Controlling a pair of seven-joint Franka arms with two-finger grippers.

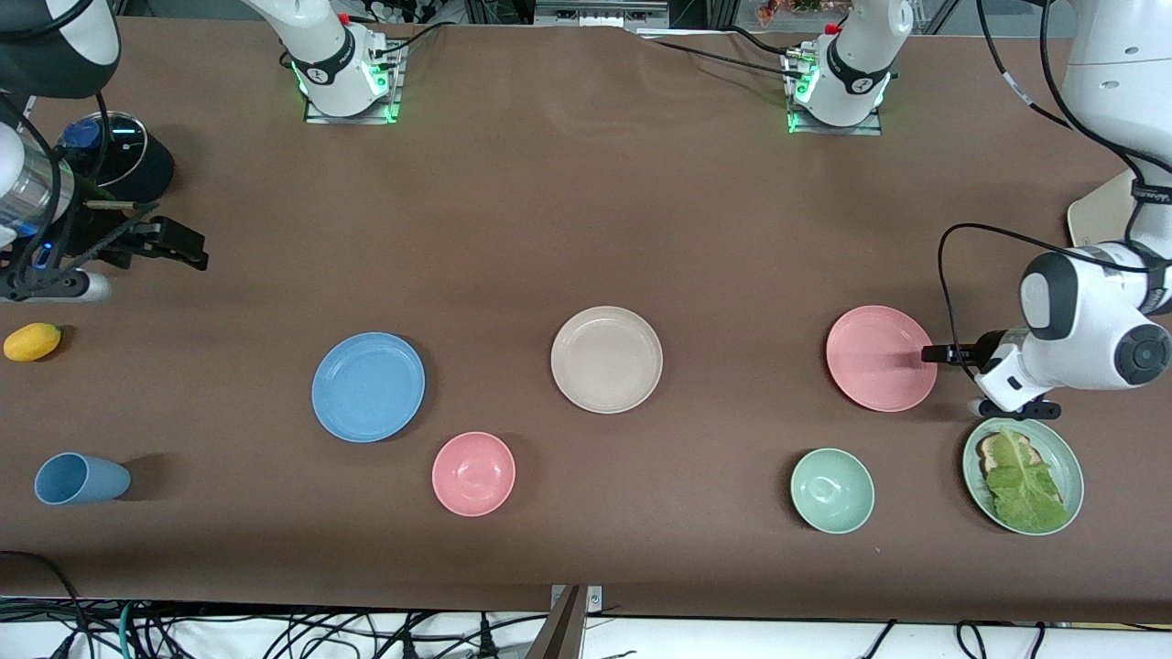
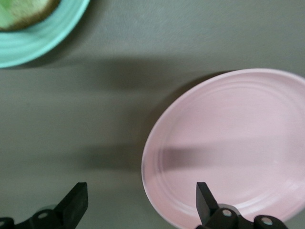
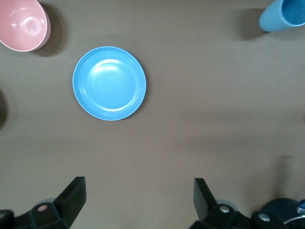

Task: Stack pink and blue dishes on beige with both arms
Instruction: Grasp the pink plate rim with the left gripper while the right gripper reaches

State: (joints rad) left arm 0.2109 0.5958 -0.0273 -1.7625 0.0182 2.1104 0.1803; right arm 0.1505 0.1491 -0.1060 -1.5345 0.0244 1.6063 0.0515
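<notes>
Brown cloth covers the table, and the three wide plates lie in a row across it: the beige plate in the middle, the blue plate toward the right arm's end, the pink plate toward the left arm's end. Each coloured plate lies on its own arm's side, which suits a two-armed stack onto the centre.

Low at the pink plate's rim, the left gripper has its fingers spread, one over the plate and one over bare cloth, apparently lining up to pinch the edge. Above the table's end, well apart from the blue plate, the right gripper waits with its jaws parted.

Smaller things lie about unused: a green plate with lettuce, a green bowl, a pink bowl, a blue cup and a yellow fruit.
</notes>
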